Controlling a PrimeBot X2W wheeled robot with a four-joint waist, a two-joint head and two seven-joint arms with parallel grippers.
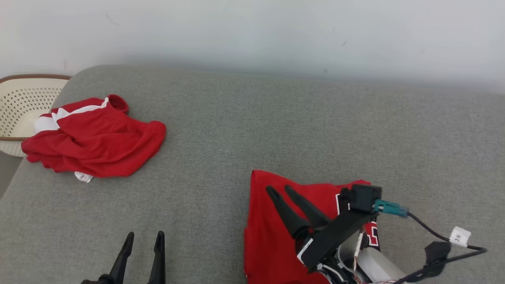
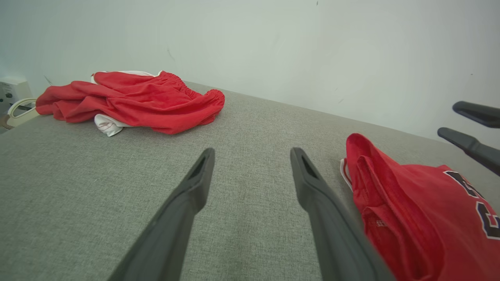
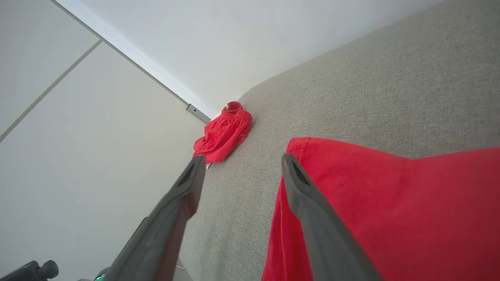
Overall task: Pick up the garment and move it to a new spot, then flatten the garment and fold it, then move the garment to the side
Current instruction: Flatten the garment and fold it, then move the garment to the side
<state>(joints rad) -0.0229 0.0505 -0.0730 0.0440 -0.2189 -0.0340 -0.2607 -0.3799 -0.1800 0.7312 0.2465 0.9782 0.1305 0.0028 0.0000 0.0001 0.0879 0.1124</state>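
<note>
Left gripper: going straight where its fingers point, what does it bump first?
Likely neither garment: the left gripper points between the crumpled red shorts and the red jersey, over bare grey fabric cushion. It might graze that cushion or reach the white wall beyond; depth is unclear.

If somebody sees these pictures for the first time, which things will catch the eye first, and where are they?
First come the two bright red garments on the grey cushion: a red jersey with dark lettering lies at the near right, and crumpled red shorts lie at the far left, by a perforated basket. Next is the right gripper, open over the jersey's edge and holding nothing.
</note>
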